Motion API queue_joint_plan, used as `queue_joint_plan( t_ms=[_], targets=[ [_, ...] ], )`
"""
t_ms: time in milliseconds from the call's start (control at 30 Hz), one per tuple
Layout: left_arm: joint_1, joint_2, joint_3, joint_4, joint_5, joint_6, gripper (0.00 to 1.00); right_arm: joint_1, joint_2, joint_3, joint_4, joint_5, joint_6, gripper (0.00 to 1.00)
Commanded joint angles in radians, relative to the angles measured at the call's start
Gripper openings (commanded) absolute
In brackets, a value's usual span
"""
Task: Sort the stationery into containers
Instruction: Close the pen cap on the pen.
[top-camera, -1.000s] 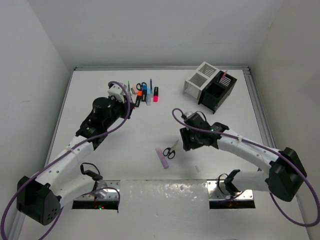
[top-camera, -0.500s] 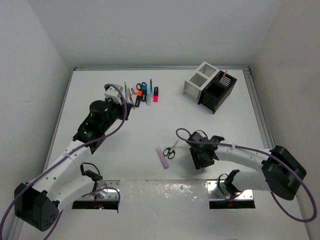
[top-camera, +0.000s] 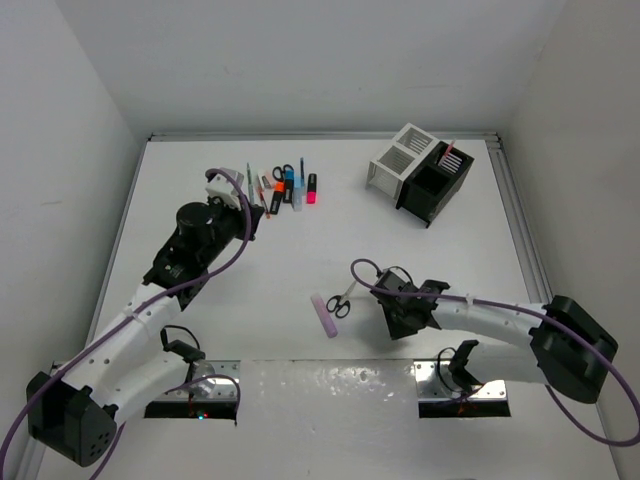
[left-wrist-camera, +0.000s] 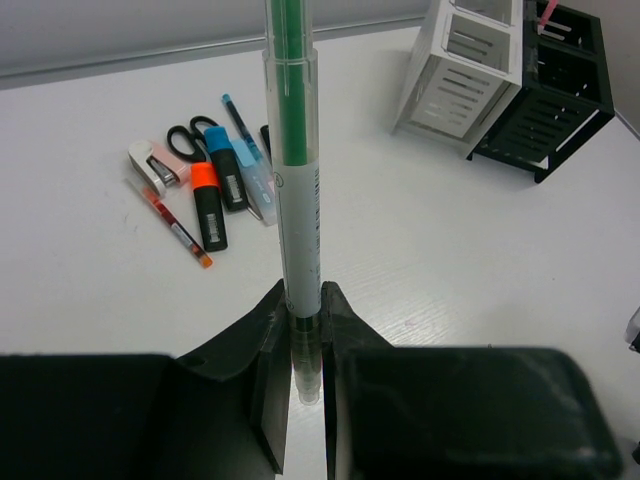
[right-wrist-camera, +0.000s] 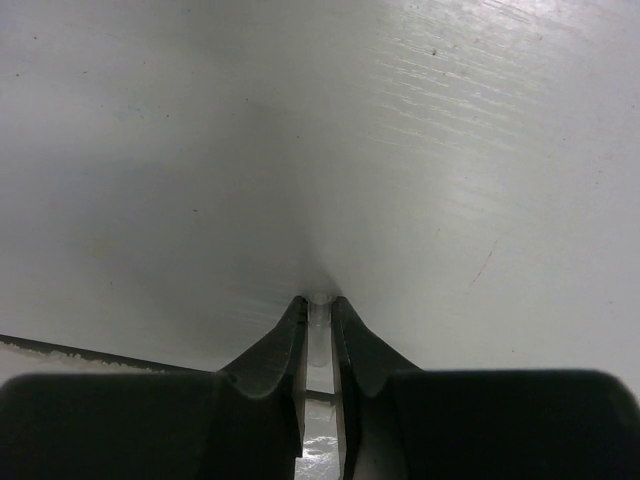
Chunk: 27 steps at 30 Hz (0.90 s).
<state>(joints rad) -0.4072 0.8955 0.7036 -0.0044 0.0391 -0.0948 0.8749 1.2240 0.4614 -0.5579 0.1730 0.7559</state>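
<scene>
Firmly, left jaws clamp a green pen, clear-and-white barrelled, long axis roughly upright; right jaws pinch a tiny white piece on the tabletop.

You have a white table enclosed by plain white walls at the back and both sides. A pale rail runs along its right edge. Lighting is even, with glare on the glossy near strip.

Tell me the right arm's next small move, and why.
Probably lift straight up a little: the right gripper appears pinched on a tiny white piece against the table, and the organiser boxes stand far off.
</scene>
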Motion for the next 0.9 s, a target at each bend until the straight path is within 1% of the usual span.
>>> queue_joint_plan(
  t_ms=[0,33,67,167,433,500,567,600,633,667,733,833,867],
  targets=[
    [-0.010,-0.023,0.004,0.018,-0.005,-0.006,0.00,0.006,-0.021,-0.038,-0.002,0.043,0.040,0.13],
    [-0.012,-0.024,0.004,0.017,-0.004,-0.006,0.00,0.006,-0.029,-0.040,-0.007,0.057,0.037,0.13],
    [-0.010,-0.023,0.005,0.017,-0.002,-0.005,0.00,0.007,-0.032,-0.038,-0.022,0.059,0.034,0.16],
    [-0.010,-0.020,0.007,0.023,-0.002,-0.002,0.00,0.004,-0.027,-0.040,-0.028,0.051,0.025,0.20],
    [-0.012,-0.024,0.013,0.021,-0.004,0.000,0.00,0.019,-0.017,-0.075,-0.002,0.019,0.080,0.21],
    [-0.010,-0.029,0.011,0.020,-0.004,0.000,0.00,0.027,-0.004,-0.082,0.001,0.019,0.091,0.20],
    [-0.010,-0.032,0.010,0.021,-0.004,0.001,0.00,0.032,0.005,-0.086,0.003,0.017,0.105,0.16],
    [-0.010,-0.033,0.010,0.020,-0.002,0.000,0.00,0.038,0.005,-0.089,0.001,0.017,0.111,0.12],
    [-0.012,-0.032,0.010,0.020,-0.004,0.003,0.00,0.038,0.003,-0.092,0.000,0.023,0.114,0.03],
    [-0.012,-0.032,0.010,0.020,-0.002,0.003,0.00,0.041,0.000,-0.092,0.001,0.028,0.117,0.00],
    [-0.013,-0.030,0.011,0.021,0.004,0.010,0.00,0.041,-0.009,-0.080,-0.007,0.036,0.102,0.00],
    [-0.013,-0.027,0.011,0.032,0.033,0.023,0.00,0.039,-0.037,0.021,-0.055,0.091,0.034,0.00],
    [-0.013,-0.027,0.011,0.038,0.048,0.026,0.00,0.032,-0.038,0.119,-0.068,0.114,0.005,0.00]
  ],
)
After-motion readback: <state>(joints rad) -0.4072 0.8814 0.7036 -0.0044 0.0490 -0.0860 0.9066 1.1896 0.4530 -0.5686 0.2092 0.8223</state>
